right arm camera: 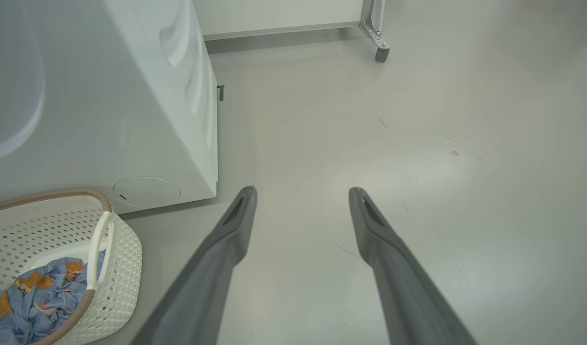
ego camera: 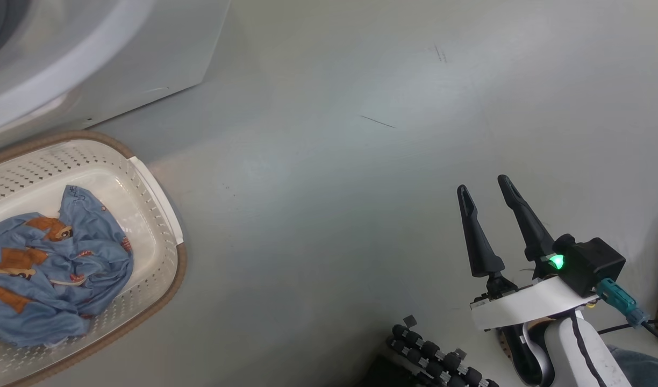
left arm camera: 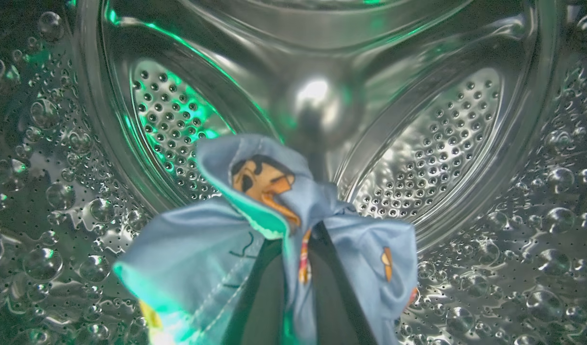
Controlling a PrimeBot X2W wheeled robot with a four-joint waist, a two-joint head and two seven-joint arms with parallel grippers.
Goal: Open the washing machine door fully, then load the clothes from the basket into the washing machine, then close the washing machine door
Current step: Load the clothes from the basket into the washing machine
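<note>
Left pincer (left arm camera: 300,239): clamped together on a blue printed garment (left arm camera: 202,258), which drapes over both fingers. I judge the tight grip is there so the cloth cannot drop short of the drum.
Garment position: inside the washing machine (ego camera: 146,64), well into the steel drum (left arm camera: 442,143), hanging above the drum's lower wall.
Right pincer (ego camera: 484,185): fingers wide apart and holding nothing, over bare floor (ego camera: 334,215) to the right of the washing machine. I judge it is parked there to stay clear of loading.
Basket (ego camera: 167,215): on the floor just in front of the washing machine, by its lower corner. I judge it sits close to keep each carry short.
Remaining clothes (ego camera: 49,269): a crumpled blue heap in the basket, so loading is unfinished.
Door: I read it as open, since my left arm reaches into the drum. How wide, I cannot tell.
</note>
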